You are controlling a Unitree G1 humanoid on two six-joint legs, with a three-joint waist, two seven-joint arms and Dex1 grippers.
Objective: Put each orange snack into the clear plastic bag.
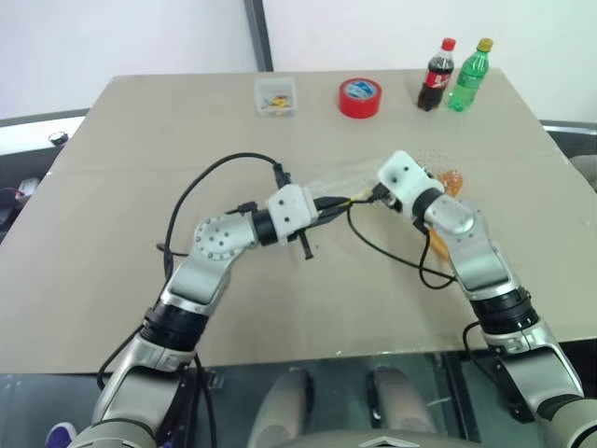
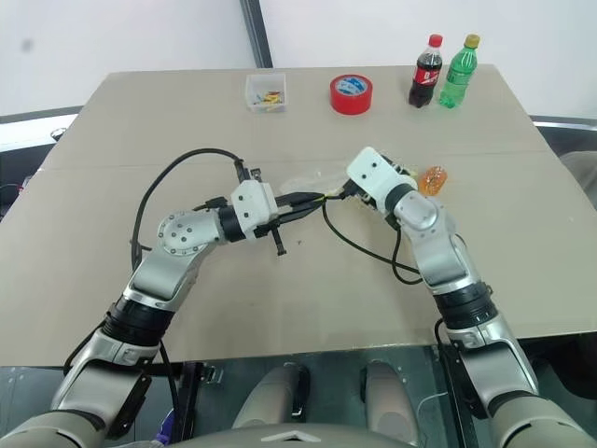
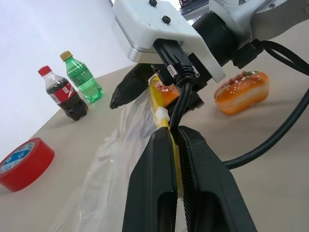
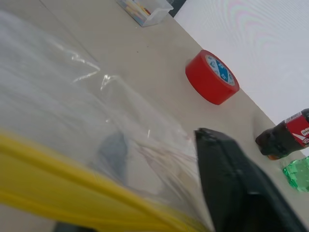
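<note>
While left gripper (image 3: 175, 145) pinches clear plastic bag (image 3: 111, 174) mid-frame | right gripper (image 3: 145, 87) jaws parted at bag's yellow edge | snack (image 3: 242, 91) right.

The table (image 1: 112, 280) fills the frame's middle. Along its upper edge, left to right, stand a small box (image 1: 276, 95), a tape roll (image 1: 360, 98) and two bottles (image 1: 454, 75). At centre the bag (image 1: 340, 182) lies between the left gripper (image 1: 328, 203) and right gripper (image 1: 376, 193), with a snack (image 1: 451, 180) just right of them.

Crinkly glossy clear plastic bag (image 3: 111, 169); matt smooth tan table (image 1: 112, 280).
</note>
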